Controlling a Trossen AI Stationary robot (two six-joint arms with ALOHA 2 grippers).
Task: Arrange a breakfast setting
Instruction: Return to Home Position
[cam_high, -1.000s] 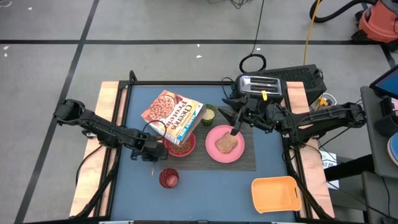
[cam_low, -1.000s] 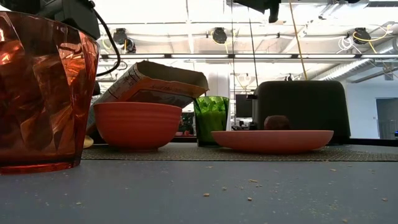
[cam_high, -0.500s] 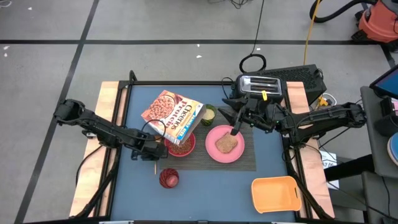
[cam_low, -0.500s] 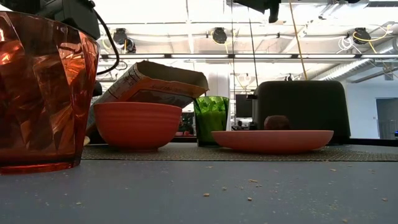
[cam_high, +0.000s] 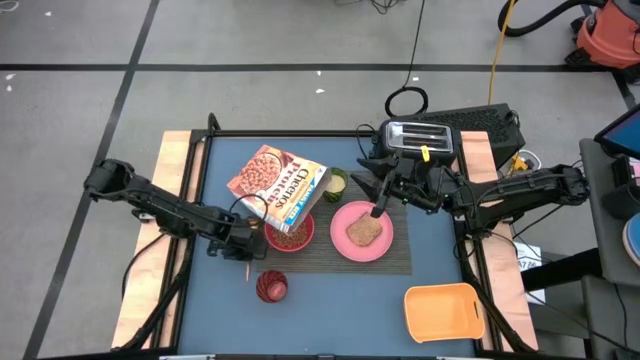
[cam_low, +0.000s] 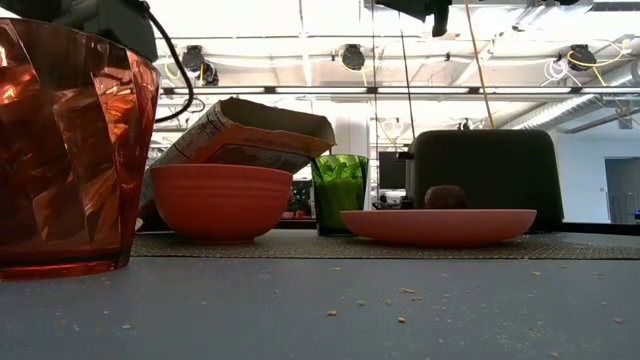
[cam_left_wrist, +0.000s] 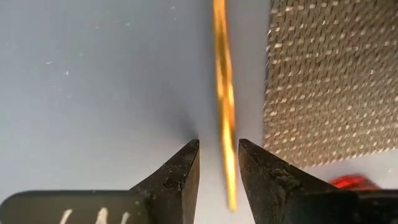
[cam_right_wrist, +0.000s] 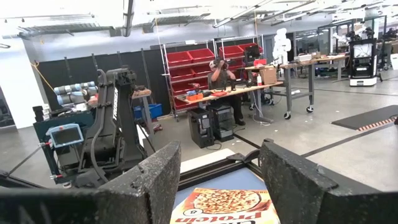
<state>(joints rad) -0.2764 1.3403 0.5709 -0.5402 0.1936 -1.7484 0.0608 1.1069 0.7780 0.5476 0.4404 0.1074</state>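
Observation:
A dark striped placemat (cam_high: 340, 258) carries a pink-red bowl (cam_high: 290, 236) of cereal and a pink plate (cam_high: 360, 232) with a brown toast slice (cam_high: 364, 231) on it. The Cheerios box (cam_high: 280, 185) leans tilted on the bowl's far rim. The spoon's wooden handle (cam_left_wrist: 224, 93) lies on the blue table along the placemat's left edge. My left gripper (cam_left_wrist: 219, 168) points down over it, open, one finger on each side of the handle's end. My right gripper (cam_right_wrist: 217, 180) is open and holds nothing, raised over the plate's far side (cam_high: 372, 192).
A black toaster (cam_high: 418, 140) stands at the far right and a green cup (cam_high: 337, 182) behind the bowl. A red tumbler (cam_high: 271, 287) stands near the front, close to my left gripper. An orange tray (cam_high: 445, 310) lies at the near right corner.

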